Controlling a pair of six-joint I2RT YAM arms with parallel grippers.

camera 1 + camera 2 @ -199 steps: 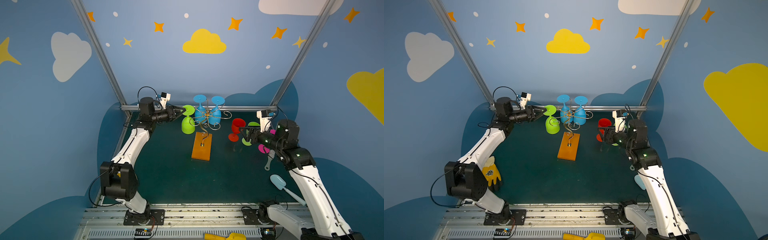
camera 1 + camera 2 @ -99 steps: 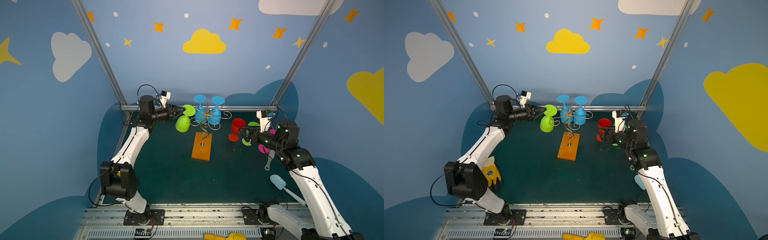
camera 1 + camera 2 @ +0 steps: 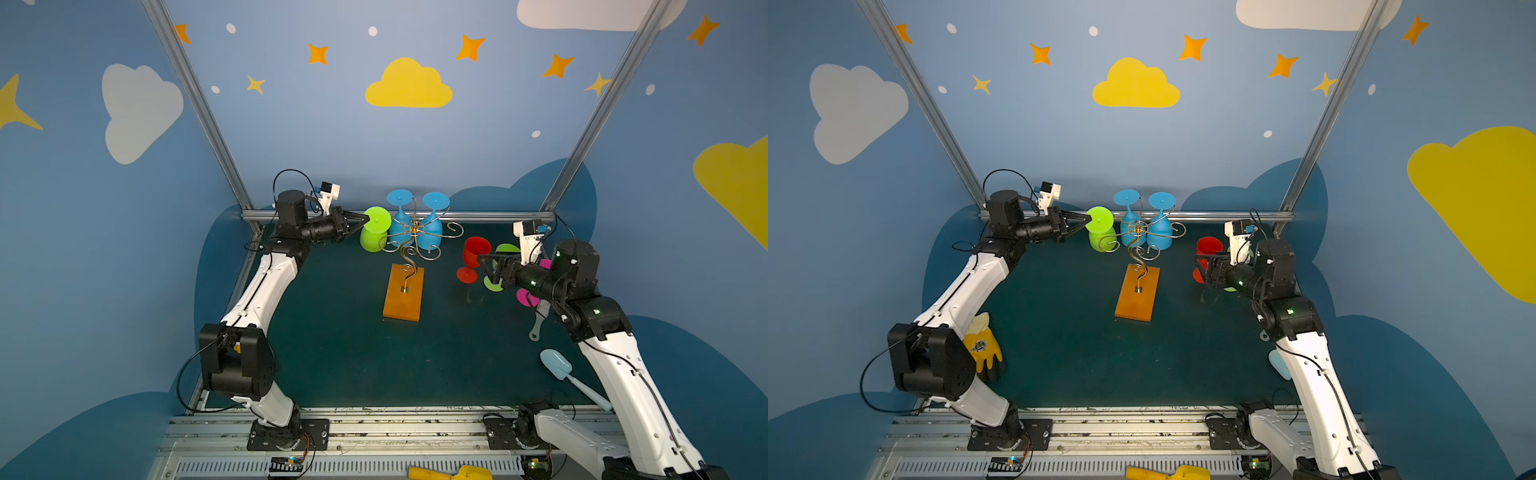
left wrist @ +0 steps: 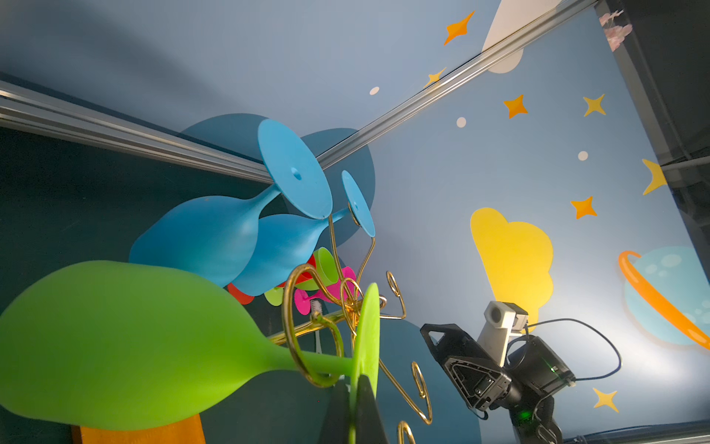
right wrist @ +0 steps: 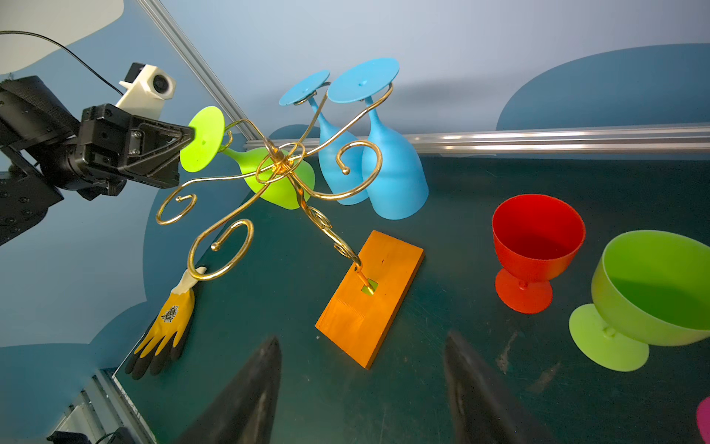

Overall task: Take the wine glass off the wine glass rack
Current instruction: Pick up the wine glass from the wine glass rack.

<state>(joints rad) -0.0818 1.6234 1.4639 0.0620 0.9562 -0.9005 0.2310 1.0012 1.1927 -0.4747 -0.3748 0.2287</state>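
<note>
Right wrist view takes in the whole job. The wine glass rack (image 5: pixel 370 298) stands on the dark green mat (image 5: pixel 345 403), its wooden base flat and its gold scroll arms spreading from the top of the wavy stem. Two blue wine glasses (image 5: pixel 395 180) hang bowl-down on the far arms. Just beside them, on the arm nearest the left arm, hangs the green wine glass (image 5: pixel 280 188), not yet off the rack.

Its long axis runs from the foot (image 5: pixel 202 138), high and outward, down to the bowl, low and nearer the rack's hub. It hangs inverted but tilted, where the blue pair hang straight. The rim points down at the mat. In the left wrist view its stalk (image 4: pixel 319 363) passes through a gold curl.

The left gripper (image 4: pixel 353 384) is pinched narrow on the edge of that foot. The right gripper (image 3: pixel 486 266) stands wide and empty, well apart, facing the rack.

The grasp looks made, so the step in hand is the withdrawal. I judge the next move must carry the foot outward along the arm, away from the hub, until the stalk leaves the curl's open mouth, and only then lift. A pinch on a thin rim may let the glass pivot, and a snag could drag the light rack.
</note>
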